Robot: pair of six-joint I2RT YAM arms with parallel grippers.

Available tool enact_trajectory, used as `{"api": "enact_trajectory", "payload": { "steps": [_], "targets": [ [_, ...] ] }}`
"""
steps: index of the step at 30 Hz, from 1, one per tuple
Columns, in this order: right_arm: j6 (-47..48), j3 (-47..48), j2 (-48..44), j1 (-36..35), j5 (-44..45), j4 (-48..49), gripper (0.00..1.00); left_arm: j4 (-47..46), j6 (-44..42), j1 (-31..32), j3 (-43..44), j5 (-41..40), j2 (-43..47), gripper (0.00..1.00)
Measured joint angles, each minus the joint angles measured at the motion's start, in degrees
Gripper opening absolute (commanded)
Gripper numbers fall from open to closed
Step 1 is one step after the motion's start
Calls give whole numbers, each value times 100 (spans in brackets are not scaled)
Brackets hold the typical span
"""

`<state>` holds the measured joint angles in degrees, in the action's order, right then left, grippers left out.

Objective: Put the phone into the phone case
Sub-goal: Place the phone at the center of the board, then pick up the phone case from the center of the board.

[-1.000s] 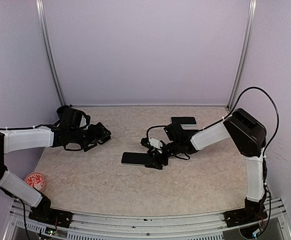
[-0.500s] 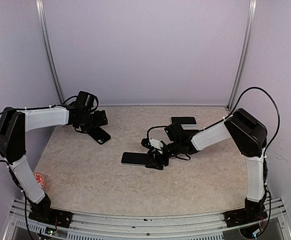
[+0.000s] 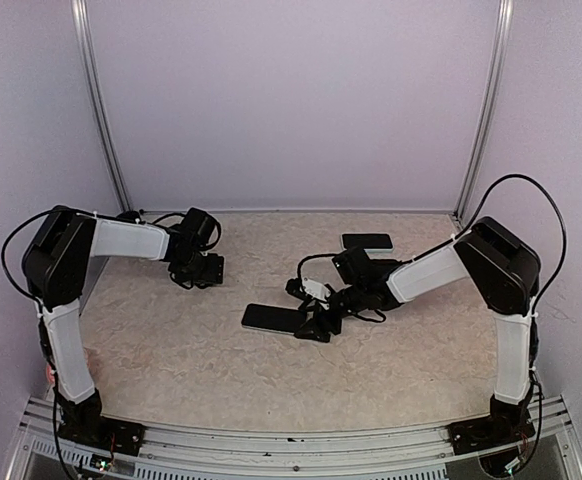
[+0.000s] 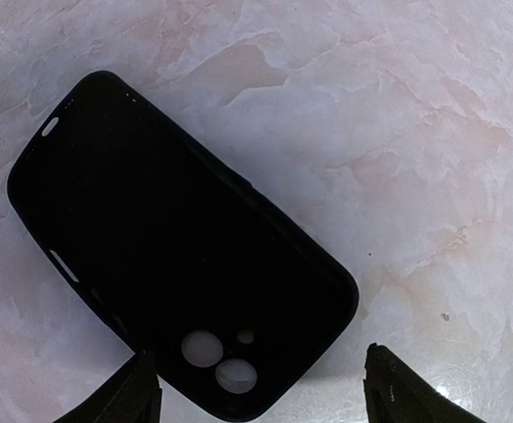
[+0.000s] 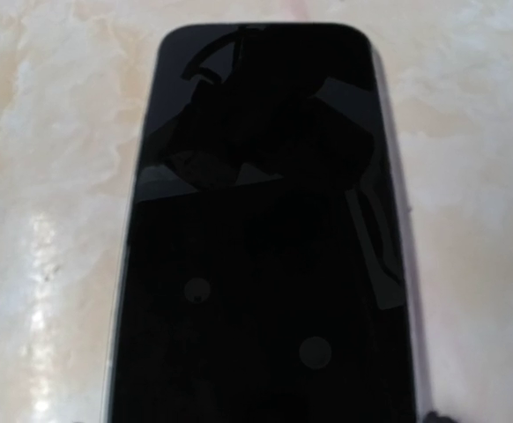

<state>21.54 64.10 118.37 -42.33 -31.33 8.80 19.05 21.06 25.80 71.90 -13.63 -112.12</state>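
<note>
A marbled beige tabletop (image 3: pixel 171 350) sits inside pale lilac walls (image 3: pixel 291 100). The black soft phone case (image 4: pixel 168 256), camera holes showing, lies at the left rear, well apart from the glossy black slab phone (image 5: pixel 265 247), which lies flat and screen up mid-table. The left gripper (image 3: pixel 209 272) hangs over the case's camera end, jaws wide and not gripping. The right gripper (image 3: pixel 316 322) is at the phone's right end, jaws wide; whether they pinch its edges I cannot tell. Likely trouble: the case sits skewed between the jaws, so a squeeze could spin or buckle it, and the slick phone could slip from a one-ended hold.
</note>
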Motion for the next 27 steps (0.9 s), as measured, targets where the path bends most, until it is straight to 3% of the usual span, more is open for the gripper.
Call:
{"api": "enact_trajectory", "payload": {
  "steps": [9, 23, 27],
  "targets": [
    [-92, -129, -197, 0, 4, -214, 80, -81, -293, 7, 50, 15, -243, 50],
    [-175, -350, -555, 0, 160, -455, 82, -85, -507, 155, 315, 116, -466, 3],
    [-214, -400, -789, 0, 179, -476, 83, -92, -503, 157, 337, 160, -468, 0]
  ]
}}
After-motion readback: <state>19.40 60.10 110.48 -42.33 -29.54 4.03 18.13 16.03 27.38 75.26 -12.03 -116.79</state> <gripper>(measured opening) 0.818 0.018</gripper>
